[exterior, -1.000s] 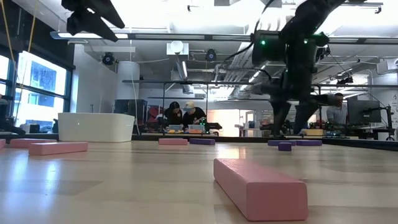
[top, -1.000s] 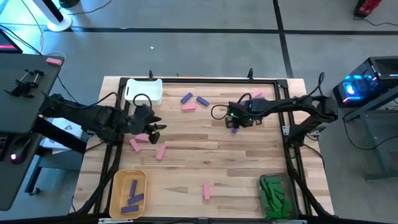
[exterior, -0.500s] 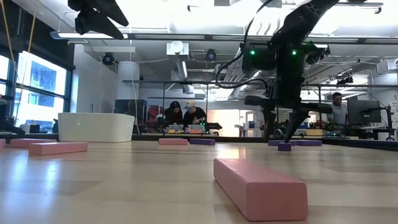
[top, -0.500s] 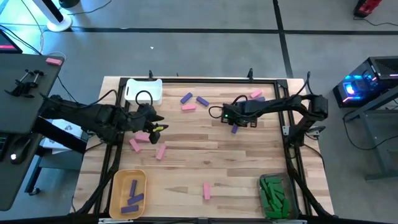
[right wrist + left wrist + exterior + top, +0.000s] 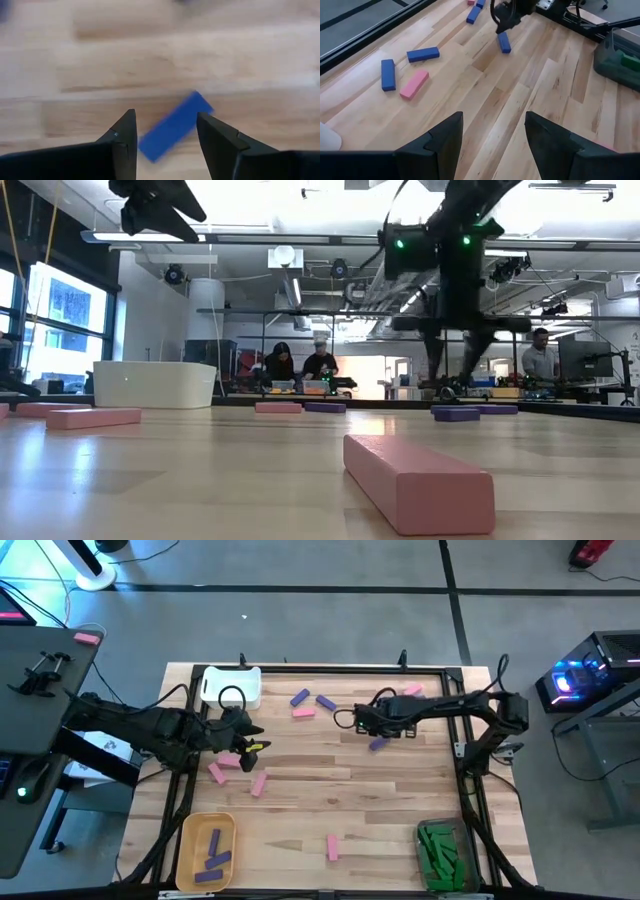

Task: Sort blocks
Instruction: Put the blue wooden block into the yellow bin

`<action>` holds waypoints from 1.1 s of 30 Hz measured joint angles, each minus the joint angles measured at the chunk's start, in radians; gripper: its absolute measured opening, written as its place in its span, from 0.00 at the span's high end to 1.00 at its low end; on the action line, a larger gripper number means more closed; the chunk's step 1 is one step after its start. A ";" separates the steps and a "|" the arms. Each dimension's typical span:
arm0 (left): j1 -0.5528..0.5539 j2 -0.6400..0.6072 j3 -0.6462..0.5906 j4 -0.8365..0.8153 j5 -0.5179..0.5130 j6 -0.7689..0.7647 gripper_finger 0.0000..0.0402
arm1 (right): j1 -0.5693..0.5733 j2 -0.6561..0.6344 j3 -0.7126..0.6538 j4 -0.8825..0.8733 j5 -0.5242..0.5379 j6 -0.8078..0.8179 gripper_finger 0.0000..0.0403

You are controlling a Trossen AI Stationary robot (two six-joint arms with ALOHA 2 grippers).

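R gripper hangs w/ fingers spread & empty just over the purple block, which lies flat on the table, loose, nothing touching it. Taking the white bin as landmark: block sits well off to the bin's right-arm side and a bit nearer the front edge, past the loose pink block and the two other purple blocks that lie closer to the bin. In the R wrist view the same block shows between the two fingers, but skewed: its long axis runs diagonal to the line btw the fingertips, not across it, one end poking past the gap. So, as I read it, the coming move turns on that angle — wrist prob. needs a twist so the jaws close across the short side, then straight down. Low view has the R gripper clear above the block, not touching. L gripper waits near the white bin on its front side, over the pink blocks, fingers apart & holding nothing; it's well apart from the purple block, so R arm is clearly the nearer one.
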 joint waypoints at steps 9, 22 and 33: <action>0.000 0.000 0.000 0.002 0.002 -0.016 0.50 | 0.063 0.000 -0.090 0.060 -0.049 0.165 0.65; 0.000 0.000 0.000 0.003 0.006 -0.035 0.50 | 0.072 -0.003 -0.188 0.281 0.032 0.240 0.65; 0.000 0.000 0.000 0.013 0.013 -0.078 0.50 | 0.051 -0.005 -0.185 0.238 -0.263 -0.398 0.65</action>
